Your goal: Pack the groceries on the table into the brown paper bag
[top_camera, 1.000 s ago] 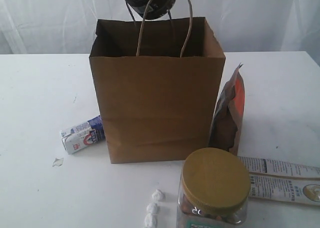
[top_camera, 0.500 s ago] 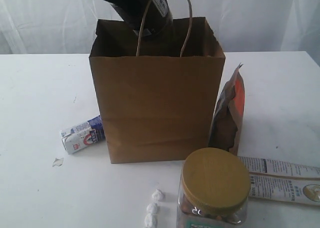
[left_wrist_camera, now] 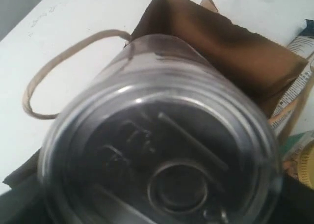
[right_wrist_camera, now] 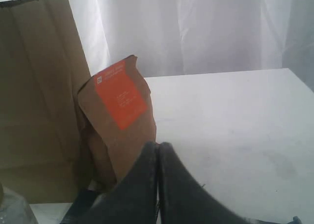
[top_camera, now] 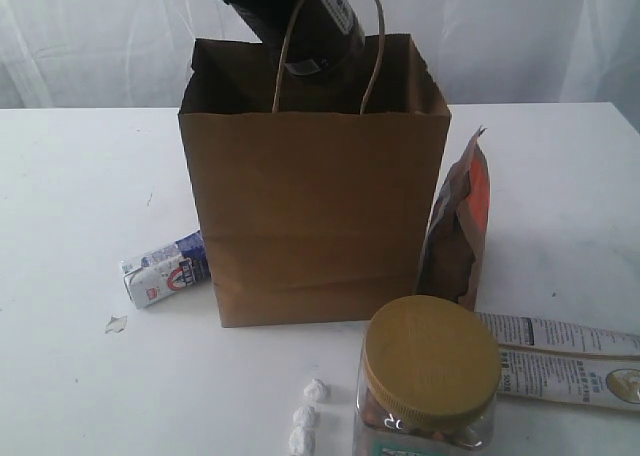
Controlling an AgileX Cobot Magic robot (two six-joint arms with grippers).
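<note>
A small white-blue carton (top_camera: pixel 165 269) lies on its side on the table (top_camera: pixel 70 196), toward the left edge, its end just beside the lower left corner of the brown paper bag (top_camera: pixel 315 216). The bag stands upright and open mid-table. Above its mouth the dark silver-lidded can (top_camera: pixel 300 21) hangs tilted, its lower end dipping behind the front handle (top_camera: pixel 330 46). In the left wrist view the can's ring-pull lid fills the frame; the left gripper (left_wrist_camera: pixel 157 211) clasps it, with the fingers mostly hidden behind the can. By the near edge sits the gold-lidded clear jar (top_camera: pixel 430 361), a few white crumbs (top_camera: pixel 305 416) beside it. The brown-orange pouch (top_camera: pixel 458 231) stands upright just beside the bag's right wall. The right gripper (right_wrist_camera: pixel 158 153) is pinched tight on nothing, its tips low before the pouch; contact is unclear. The long white-blue packet (top_camera: pixel 565 361) lies flat near the near right corner.
</note>
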